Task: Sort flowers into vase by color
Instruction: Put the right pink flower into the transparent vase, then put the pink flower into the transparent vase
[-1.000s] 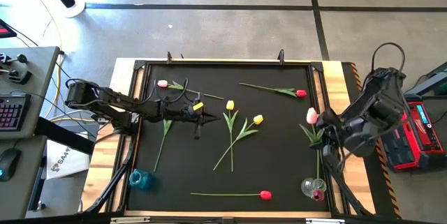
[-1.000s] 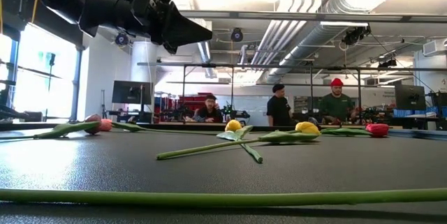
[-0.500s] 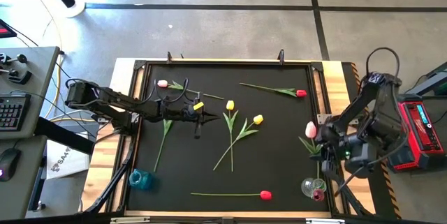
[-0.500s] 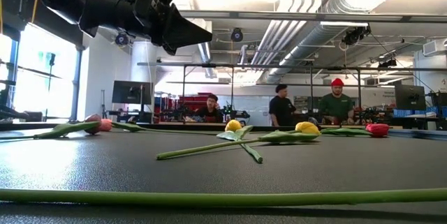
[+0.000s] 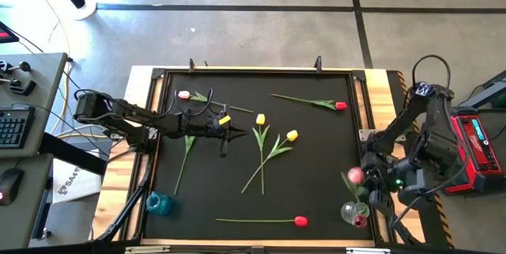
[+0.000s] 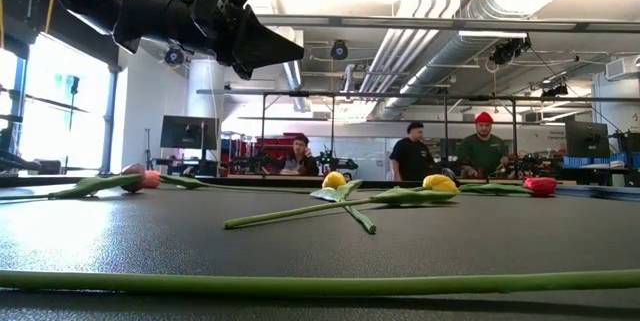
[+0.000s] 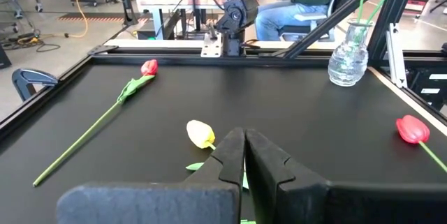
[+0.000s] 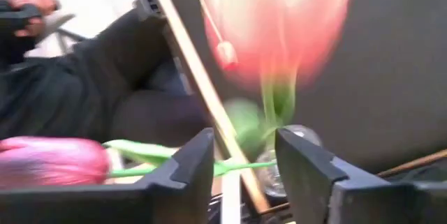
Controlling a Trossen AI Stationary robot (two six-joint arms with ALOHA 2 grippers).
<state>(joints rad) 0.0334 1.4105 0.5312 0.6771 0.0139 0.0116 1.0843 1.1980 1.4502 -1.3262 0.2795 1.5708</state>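
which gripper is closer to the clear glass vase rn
Right. The right gripper hovers right beside the clear glass vase at the table's right edge; the left gripper, shut, hangs over the table's middle, far across from it.

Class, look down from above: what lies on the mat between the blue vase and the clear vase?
In the high view, one red tulip lies between the blue vase and the clear vase, stem toward the blue one.

Both arms were dark, near black, built of chunky jointed links. The left arm [image 5: 150, 122] trailed looped black cables along its length. The right arm [image 5: 419, 147] carried a thin black cable arching over its bulky wrist housing.
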